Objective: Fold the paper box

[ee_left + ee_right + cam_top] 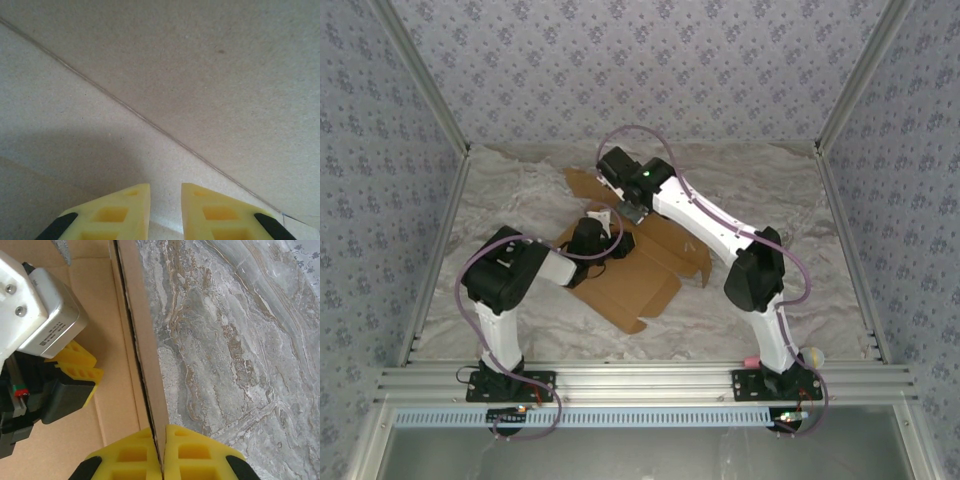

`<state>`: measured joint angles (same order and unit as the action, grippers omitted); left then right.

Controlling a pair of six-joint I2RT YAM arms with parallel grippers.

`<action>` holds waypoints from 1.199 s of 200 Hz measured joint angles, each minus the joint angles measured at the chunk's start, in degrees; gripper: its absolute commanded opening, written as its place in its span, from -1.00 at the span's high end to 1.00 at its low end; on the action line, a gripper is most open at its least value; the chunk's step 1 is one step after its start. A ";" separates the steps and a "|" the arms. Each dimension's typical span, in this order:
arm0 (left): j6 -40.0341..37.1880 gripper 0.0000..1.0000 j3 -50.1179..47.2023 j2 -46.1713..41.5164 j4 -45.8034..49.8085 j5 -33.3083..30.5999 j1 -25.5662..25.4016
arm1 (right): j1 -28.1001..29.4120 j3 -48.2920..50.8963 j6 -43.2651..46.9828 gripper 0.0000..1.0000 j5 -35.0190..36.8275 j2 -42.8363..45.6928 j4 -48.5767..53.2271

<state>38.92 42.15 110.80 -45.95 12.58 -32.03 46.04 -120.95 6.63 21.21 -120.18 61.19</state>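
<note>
Brown cardboard, the paper box, is lying flat and unfolded in the middle of the marble table. The right gripper is pinching one flap that is standing up, its yellow fingers squeezing tight on the edge. The left gripper is pointing at the sheet (very close to it), its jaws sitting a little apart with nothing between them.

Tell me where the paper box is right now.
In the top view the paper box lies unfolded at the middle of the table; the right pincer is shut on one raised flap edge.
</note>
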 measured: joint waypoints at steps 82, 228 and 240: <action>0.17 0.44 -0.52 0.00 -1.01 0.02 0.02 | 0.46 1.88 -1.25 1.00 -0.04 0.85 -1.70; 0.37 -0.06 -6.64 -18.49 13.07 -0.17 7.02 | -0.90 18.97 26.25 1.00 16.98 5.90 -23.78; 0.15 -0.07 -6.64 -20.68 15.45 -0.20 8.24 | -0.92 22.01 29.33 1.00 17.84 6.99 -28.11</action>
<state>39.07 35.51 90.13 -30.50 12.38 -23.79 45.12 -98.94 35.97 39.05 -113.19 33.08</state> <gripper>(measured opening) 0.531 0.060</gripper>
